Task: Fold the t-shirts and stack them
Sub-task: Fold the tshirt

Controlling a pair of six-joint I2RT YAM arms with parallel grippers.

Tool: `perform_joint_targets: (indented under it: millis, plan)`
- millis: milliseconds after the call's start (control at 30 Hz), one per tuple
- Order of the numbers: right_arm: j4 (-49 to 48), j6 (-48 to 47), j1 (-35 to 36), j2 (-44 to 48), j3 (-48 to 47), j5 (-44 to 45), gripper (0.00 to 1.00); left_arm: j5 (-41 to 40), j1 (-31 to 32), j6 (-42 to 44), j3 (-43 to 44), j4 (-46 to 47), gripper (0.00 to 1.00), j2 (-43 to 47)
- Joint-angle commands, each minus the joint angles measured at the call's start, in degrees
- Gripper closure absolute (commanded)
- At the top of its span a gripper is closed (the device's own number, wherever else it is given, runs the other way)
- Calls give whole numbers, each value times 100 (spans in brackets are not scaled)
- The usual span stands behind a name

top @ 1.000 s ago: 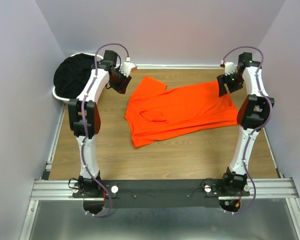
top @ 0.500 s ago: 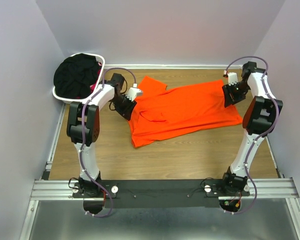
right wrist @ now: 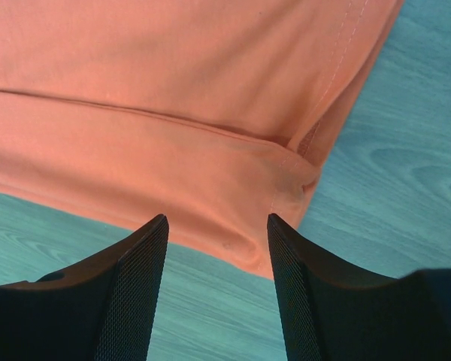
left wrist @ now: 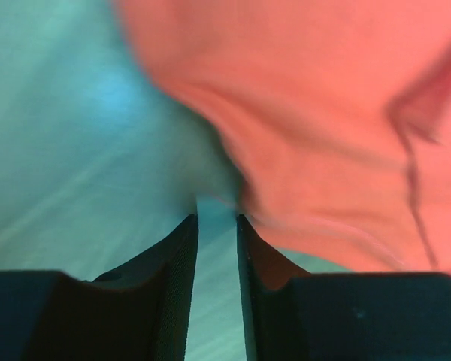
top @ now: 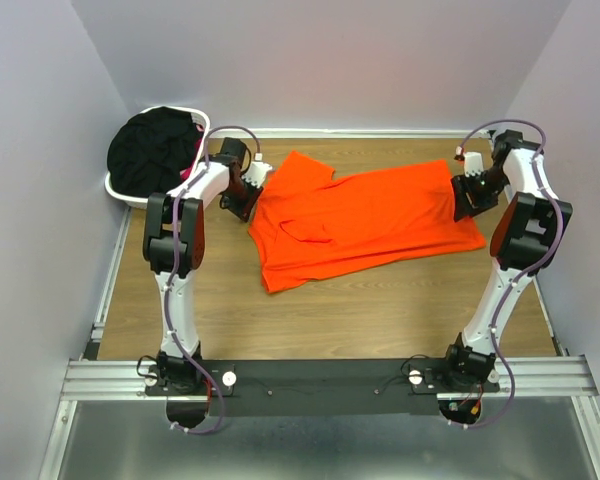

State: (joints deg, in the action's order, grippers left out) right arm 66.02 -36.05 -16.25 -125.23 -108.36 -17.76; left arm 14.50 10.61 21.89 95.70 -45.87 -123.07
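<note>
Black metal rail (top: 320,375) runs across the bottom of the top view and carries both arm bases. Beyond it the wooden table (top: 380,310) fills the middle of the frame. An orange t-shirt (top: 380,215) lies on the wood just above centre, spread out but rumpled, with a fold of cloth lapped over its left part and its lower left corner pointing toward the rail. The left gripper (top: 248,207) is down at the shirt's left edge. In the left wrist view its fingers (left wrist: 177,263) stand only a narrow slit apart, with bare table showing through the slit and the blurred orange edge just past the tips, so it holds nothing. The right gripper (top: 464,210) hangs over the shirt's right edge. In the right wrist view its fingers (right wrist: 139,271) are spread wide above a stitched hem corner, with no cloth caught between them. Farthest off, at the upper left, a white basket (top: 120,190) holds a heap of black t-shirts (top: 150,150).
</note>
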Motion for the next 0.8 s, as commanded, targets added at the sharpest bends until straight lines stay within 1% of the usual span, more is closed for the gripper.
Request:
perform_joint_targets:
  millis: [0,100,133,167,200,233,267,300,333,433,533,600,633,700,733,767]
  plan:
    - [139,-33,-71,16,43,-228,37,-1142,-85,-220,255,473,70,-262]
    - [148,-7,-89,7,-19,-272,37,-1450,-208,-150,422,526,73,-402]
    - [148,2,-98,7,-36,-281,37,-1624,-270,-124,597,526,74,-472]
    - [157,2,-106,25,-54,-289,36,-1487,-375,-28,703,491,74,-481]
    - [174,-24,-106,34,-54,-307,36,-1155,-445,17,774,447,74,-438]
    - [192,-33,-132,77,-45,-307,36,-629,-481,34,801,377,73,-229]
    - [201,-42,-141,104,-37,-316,35,-328,-490,122,784,307,71,-87]
    - [210,-68,-159,121,-28,-316,35,-64,-420,305,740,246,67,79]
    - [210,-69,-194,139,-19,-333,35,173,-367,368,635,88,66,403]
    - [227,-69,-264,130,-63,-342,35,1192,-86,579,389,-289,66,870]
    - [297,-86,-317,78,-168,-386,34,1511,212,702,65,-554,66,951]
    - [385,-86,-326,51,-273,-456,32,1590,301,659,-191,-538,66,916]
    - [429,-86,-335,34,-309,-465,28,1634,371,650,-418,-494,66,855]
    - [464,-86,-335,25,-344,-509,22,1643,424,580,-604,-406,65,793]
    - [473,-95,-335,34,-362,-509,10,1652,468,519,-736,-336,64,715]
    - [482,-104,-335,42,-362,-518,2,1626,494,501,-772,-309,63,670]
